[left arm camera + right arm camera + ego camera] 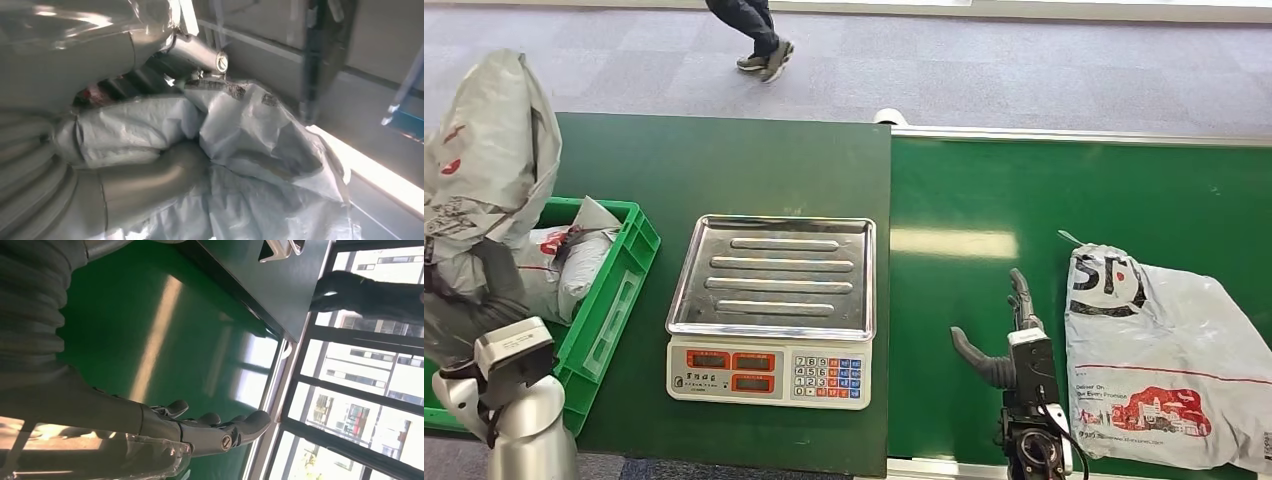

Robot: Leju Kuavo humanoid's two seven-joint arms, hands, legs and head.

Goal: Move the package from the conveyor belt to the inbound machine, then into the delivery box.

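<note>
Overhead, the head view shows the robot's left hand gripping a crumpled grey plastic mailer bag, raised above the green plastic delivery crate where another grey parcel already lies; the steel-trayed weighing scale with its keypad stands bare on the dark green table. On the bright green conveyor belt the right hand hovers with its fingers spread and nothing in them, just beside a second flat grey mailer printed in red and black, apart from it. A person's legs cross the carpet beyond. From the left wrist, the thick grey thumb presses into the bag's wrinkled film, so the hold looks firm. From the right wrist, the spread fingers float above the belt's shiny green surface. The step in hand appears to be the drop into the crate: lowering the bag over the open space beside the parcel already there before letting go would likely keep it from snagging on the rim.
</note>
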